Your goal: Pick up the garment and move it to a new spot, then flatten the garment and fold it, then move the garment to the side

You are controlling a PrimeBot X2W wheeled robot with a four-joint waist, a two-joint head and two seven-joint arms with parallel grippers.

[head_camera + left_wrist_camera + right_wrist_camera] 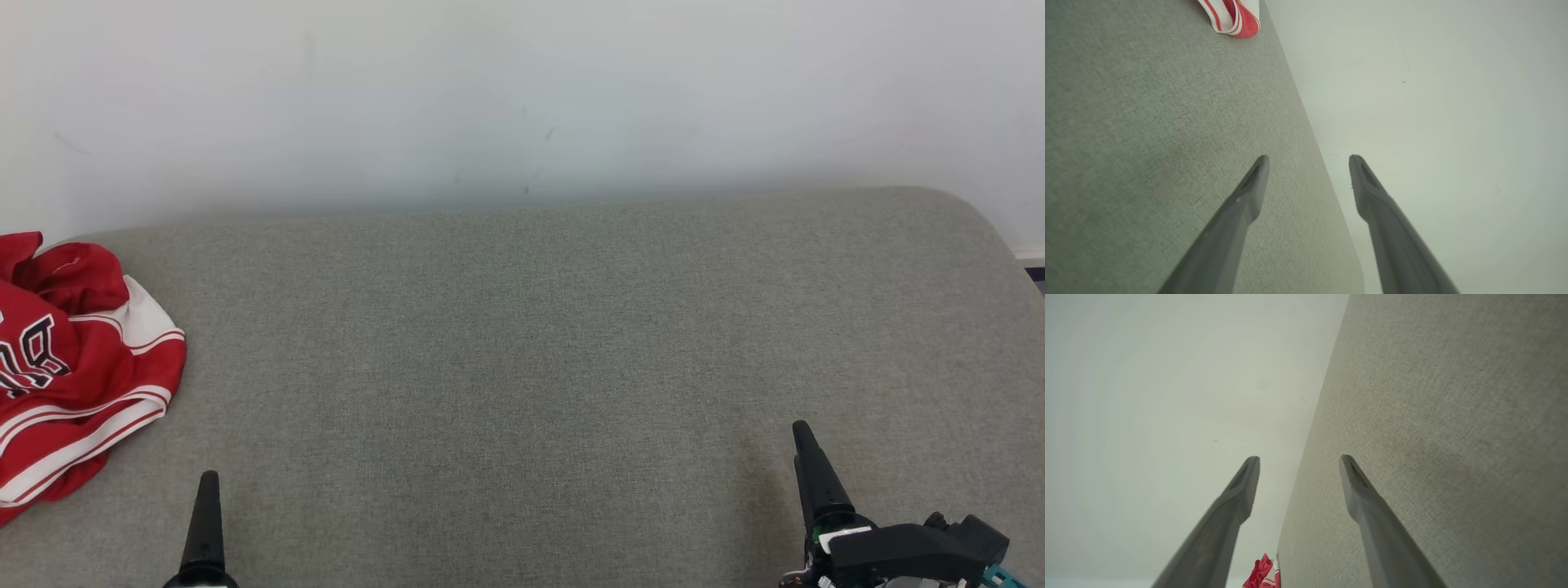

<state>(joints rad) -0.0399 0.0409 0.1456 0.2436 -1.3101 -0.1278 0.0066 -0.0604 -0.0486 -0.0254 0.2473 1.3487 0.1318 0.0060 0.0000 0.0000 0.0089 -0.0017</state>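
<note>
1. Plainly, the garment lies in a crumpled heap at the far left of the grey fabric surface, partly cut off by the left edge of the head view; it is red with white bands, thin red stripes and black lettering outlined in white.
2. The heap sits close to the pale wall that rises behind the surface's far edge.
3. The left gripper has its two dark fingers spread well apart with nothing between them; in the left wrist view one fingertip shows against the fabric and the other against the wall; a striped corner of the garment shows at the top edge, well apart from both tips.
4. In the head view a single finger of that gripper rises from the near edge at the lower left; it stands to the right of the garment and nearer than most of it, not touching it.
5. The right gripper is likewise spread wide and holds nothing; in the right wrist view one tip shows against the wall and the other against the fabric; a small red and white fold of the garment shows at the bottom edge between the fingers.
6. In the head view the right gripper's finger and black body sit at the near right, well apart from the garment, with the breadth of the surface between them.
</note>
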